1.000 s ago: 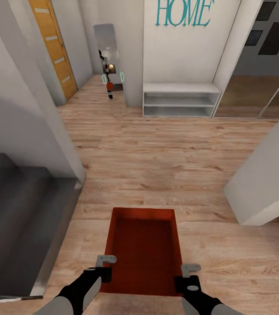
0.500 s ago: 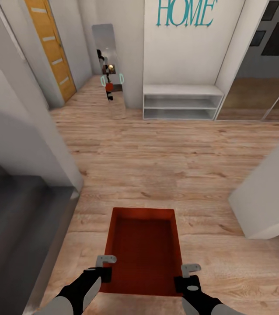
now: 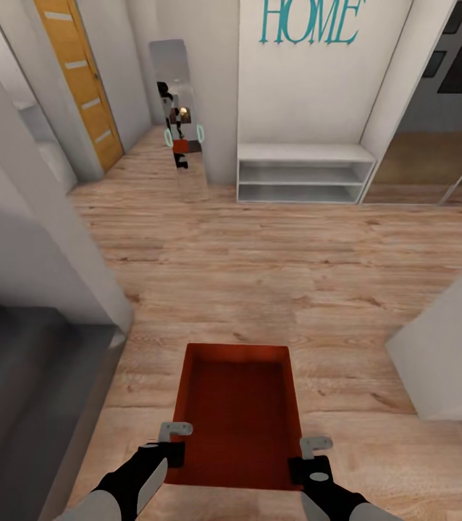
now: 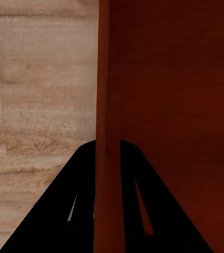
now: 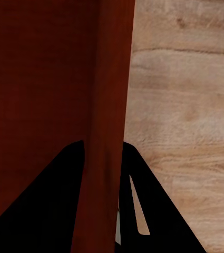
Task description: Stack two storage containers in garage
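Observation:
An orange-red open-top storage container (image 3: 238, 409) hangs in front of me above the light wood plank floor, held level between both arms. My left gripper (image 3: 174, 450) is shut on its left wall near the front corner; the wrist view has that wall (image 4: 109, 105) pinched between two dark fingers (image 4: 69, 205). My right gripper (image 3: 309, 459) is shut on the right wall, which runs between its dark fingers (image 5: 54, 205) as a thin red wall (image 5: 109, 105). The container is empty inside.
A white wall corner (image 3: 50, 239) stands close at left beside a dark grey surface (image 3: 21, 405). Another white wall block (image 3: 452, 347) stands at right. Ahead are a white low shelf (image 3: 300, 174), a narrow mirror (image 3: 177, 108), an orange door (image 3: 79, 79) and open plank floor (image 3: 260, 268).
The whole head view has shifted: the walls at left and right slid outward and nearer, the shelf and mirror came closer. The container and both grippers keep the same place in the picture.

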You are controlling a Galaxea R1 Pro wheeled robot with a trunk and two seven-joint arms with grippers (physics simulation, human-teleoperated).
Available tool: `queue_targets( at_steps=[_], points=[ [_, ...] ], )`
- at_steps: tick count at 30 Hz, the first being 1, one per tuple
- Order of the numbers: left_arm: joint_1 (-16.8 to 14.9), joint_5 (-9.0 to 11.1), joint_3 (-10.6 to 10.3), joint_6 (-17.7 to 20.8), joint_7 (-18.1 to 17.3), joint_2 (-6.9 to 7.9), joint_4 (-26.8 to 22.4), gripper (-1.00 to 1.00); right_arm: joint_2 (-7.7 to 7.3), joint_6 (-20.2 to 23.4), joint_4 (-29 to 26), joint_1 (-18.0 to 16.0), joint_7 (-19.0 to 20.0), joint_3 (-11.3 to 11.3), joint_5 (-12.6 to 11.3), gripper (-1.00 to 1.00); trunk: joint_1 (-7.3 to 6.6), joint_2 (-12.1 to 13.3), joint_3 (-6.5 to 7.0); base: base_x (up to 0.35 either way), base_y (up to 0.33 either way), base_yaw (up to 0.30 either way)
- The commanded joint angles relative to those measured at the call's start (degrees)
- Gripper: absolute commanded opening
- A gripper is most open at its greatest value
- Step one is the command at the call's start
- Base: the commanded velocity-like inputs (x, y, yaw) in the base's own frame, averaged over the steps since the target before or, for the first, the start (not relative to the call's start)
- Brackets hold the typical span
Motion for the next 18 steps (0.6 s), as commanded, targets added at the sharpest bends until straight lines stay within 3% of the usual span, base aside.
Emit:
queue_targets(
  at_steps=[1, 18],
  points=[
    [-0.03, 1.21, -1.88, 0.20, 0.65, 0.15, -0.32, -1.00, -1.00, 0.07, -0.08, -0.02, 0.11, 0.41, -1.49, -1.00, 0.06, -0.09, -0.09, 0.334, 0.000, 0.000],
    [-0.05, 1.21, -1.86, 0.21, 0.65, 0.15, -0.33, -1.00, -0.97, 0.07, -0.08, -0.01, 0.07, 0.46, -1.49, -1.00, 0.06, -0.09, -0.09, 0.334, 0.000, 0.000]
  ],
)
